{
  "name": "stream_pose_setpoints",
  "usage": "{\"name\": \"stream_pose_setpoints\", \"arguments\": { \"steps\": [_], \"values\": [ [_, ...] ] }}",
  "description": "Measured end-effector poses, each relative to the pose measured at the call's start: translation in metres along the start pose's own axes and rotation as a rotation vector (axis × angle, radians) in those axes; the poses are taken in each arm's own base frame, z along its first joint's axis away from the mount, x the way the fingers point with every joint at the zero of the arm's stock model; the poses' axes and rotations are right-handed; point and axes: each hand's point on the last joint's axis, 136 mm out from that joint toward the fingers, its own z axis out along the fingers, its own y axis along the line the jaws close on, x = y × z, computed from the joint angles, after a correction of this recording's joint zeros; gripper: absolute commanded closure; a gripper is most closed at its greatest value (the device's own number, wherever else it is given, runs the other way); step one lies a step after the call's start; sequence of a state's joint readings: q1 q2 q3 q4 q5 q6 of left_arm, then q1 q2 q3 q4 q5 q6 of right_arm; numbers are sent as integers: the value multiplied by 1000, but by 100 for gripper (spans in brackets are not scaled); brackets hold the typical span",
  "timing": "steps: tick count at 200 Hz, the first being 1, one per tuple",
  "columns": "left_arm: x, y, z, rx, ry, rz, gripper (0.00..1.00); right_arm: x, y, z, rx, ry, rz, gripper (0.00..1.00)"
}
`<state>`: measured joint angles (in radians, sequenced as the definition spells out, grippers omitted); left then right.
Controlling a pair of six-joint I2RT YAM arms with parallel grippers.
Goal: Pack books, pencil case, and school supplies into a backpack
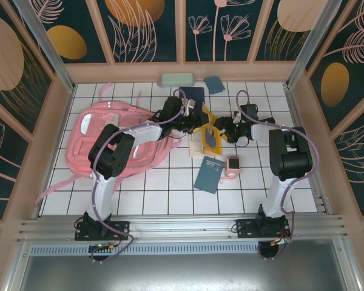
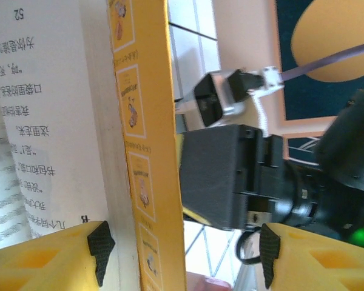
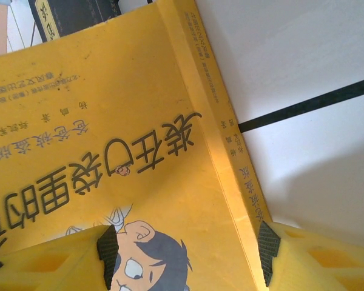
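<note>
Where right fingers (image 3: 48, 260) cover the yellow book (image 3: 109, 121), art is hidden; edges cropped.

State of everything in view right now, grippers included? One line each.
yellow book: open, inside pages showing.
left gripper: open, book cover between its fingers.
right gripper: open, over the book's front cover and spine.
backpack: lying flat; zip not discernible.
pencil case: flat at far edge, looks shut.
near navy book: closed, flat.
far navy book: closed, flat.
pink cube: resting beside near navy book.
</note>
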<state>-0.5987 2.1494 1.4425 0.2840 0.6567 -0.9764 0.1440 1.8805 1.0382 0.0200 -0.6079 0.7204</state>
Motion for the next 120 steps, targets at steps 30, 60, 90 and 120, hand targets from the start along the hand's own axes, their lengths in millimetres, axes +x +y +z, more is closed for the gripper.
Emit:
{"name": "stream_pose_setpoints", "arguments": {
  "steps": [30, 60, 90, 120],
  "values": [
    [4, 19, 0, -76, 8, 0, 35, 0, 0, 0, 0, 0, 0, 36],
    [11, 38, 1, -128, 25, -13, 37, 0, 1, 0, -4, 2, 2, 37],
    [16, 51, 3, -162, 40, -23, 41, 0, 2, 2, -15, 7, 11, 37],
    [18, 58, 3, -173, 45, -25, 66, 0, 3, 4, -28, 10, 17, 37]
  ]
}}
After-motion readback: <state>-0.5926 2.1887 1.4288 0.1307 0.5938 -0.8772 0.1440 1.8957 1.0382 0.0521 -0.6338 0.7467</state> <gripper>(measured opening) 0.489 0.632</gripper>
